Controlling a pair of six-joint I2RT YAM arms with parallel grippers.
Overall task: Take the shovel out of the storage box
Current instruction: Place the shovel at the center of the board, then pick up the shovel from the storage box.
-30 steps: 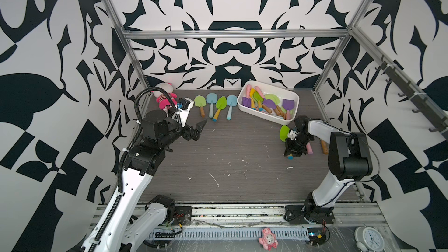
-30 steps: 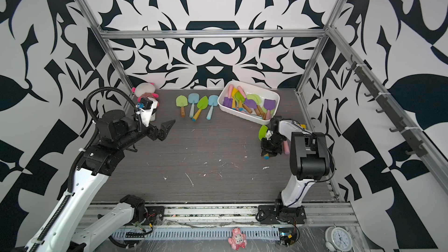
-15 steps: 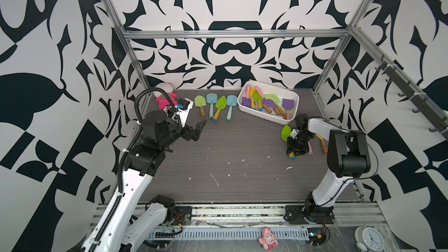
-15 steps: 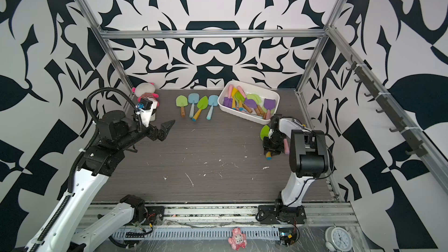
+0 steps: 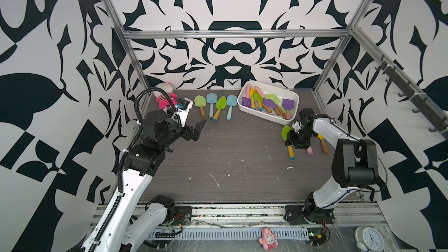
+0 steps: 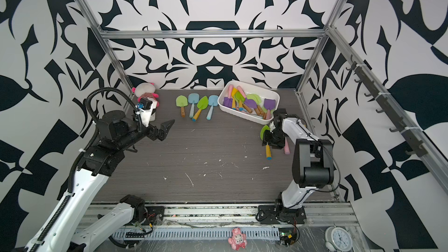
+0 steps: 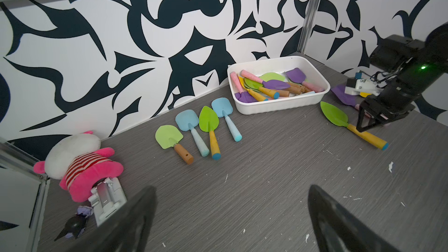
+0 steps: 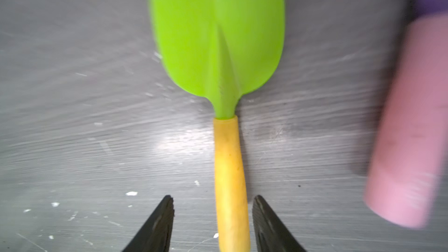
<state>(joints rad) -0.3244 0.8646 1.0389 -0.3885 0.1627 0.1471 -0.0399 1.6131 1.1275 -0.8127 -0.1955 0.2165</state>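
Observation:
The storage box [image 5: 264,117] [image 6: 242,115] [image 7: 278,107] is a shallow white tub at the back right, with several purple, green and pink shovels inside. A green shovel with a yellow handle [image 5: 285,132] [image 6: 264,132] [image 7: 334,115] [image 8: 218,32] lies flat on the table outside the box, near its right end. My right gripper [image 5: 294,143] [image 6: 271,141] [image 7: 363,127] [image 8: 213,197] hangs low over that handle, open, with a gap on each side of it. Far off at the left, my left gripper [image 5: 198,130] [image 6: 167,129] [image 7: 232,189] is held wide open and empty above the table.
Several blue and green shovels [image 5: 213,106] [image 7: 198,127] lie in a row left of the box. A pink plush toy [image 5: 164,95] [image 7: 80,163] sits in the back left corner. A pink-handled shovel [image 5: 309,150] [image 8: 412,141] and a brown-handled one [image 5: 323,146] lie just right of my right gripper.
My right gripper's jaws have spread apart and let go of the yellow handle; the green shovel now rests on the table. The left arm has not moved.

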